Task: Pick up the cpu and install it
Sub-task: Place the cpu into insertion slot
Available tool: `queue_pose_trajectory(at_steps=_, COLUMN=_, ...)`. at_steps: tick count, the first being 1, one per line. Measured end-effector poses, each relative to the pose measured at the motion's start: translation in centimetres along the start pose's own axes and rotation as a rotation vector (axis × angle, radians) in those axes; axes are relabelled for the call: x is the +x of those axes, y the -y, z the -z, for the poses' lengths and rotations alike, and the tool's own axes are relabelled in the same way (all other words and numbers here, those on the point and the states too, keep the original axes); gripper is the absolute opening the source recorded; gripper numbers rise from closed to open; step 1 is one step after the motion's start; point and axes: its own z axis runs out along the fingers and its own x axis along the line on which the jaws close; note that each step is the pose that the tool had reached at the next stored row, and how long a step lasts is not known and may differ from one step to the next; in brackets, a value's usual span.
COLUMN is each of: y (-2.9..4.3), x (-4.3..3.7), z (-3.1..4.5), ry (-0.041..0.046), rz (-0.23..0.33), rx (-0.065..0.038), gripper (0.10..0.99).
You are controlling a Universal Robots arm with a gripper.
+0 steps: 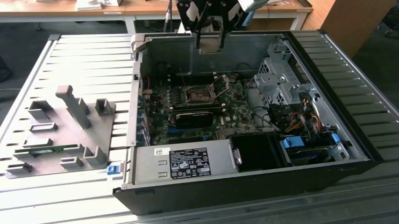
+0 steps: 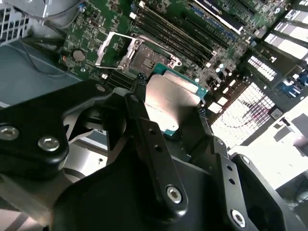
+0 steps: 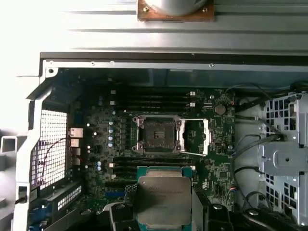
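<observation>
Hand [image 2: 171, 96] is clamped on the cpu [image 2: 173, 110], my two black fingers [image 2: 141, 83] pinching it by opposite edges. I count one cpu. It is a flat square chip with a silvery-grey metal top that catches a bright glare. A thin teal-green board edge shows around the metal, and there is faint print I can't make out. In the exterior view the hand holds it up in the air over the far wall of the one open computer case [image 1: 249, 191].

Below the hand, on the green motherboard, lies a single socket [image 3: 158, 135]. It is open and dark, and its one metal retention frame [image 3: 206, 137] is swung aside. In the first wrist view the socket sits just ahead of the held chip, apart from it.

Well away from the hand, toward the exterior view's left, the slatted counter [image 1: 81, 60] carries one grey fixture plate [image 1: 62, 140]. One green memory stick [image 1: 48, 150] lies on that plate.
</observation>
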Motion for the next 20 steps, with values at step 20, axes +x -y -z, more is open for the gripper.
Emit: queue_pose_trajectory(at_steps=20, y=0.01, x=0.00, z=-0.19, ry=0.0169, rz=-0.264, rx=-0.004, gripper=0.537)
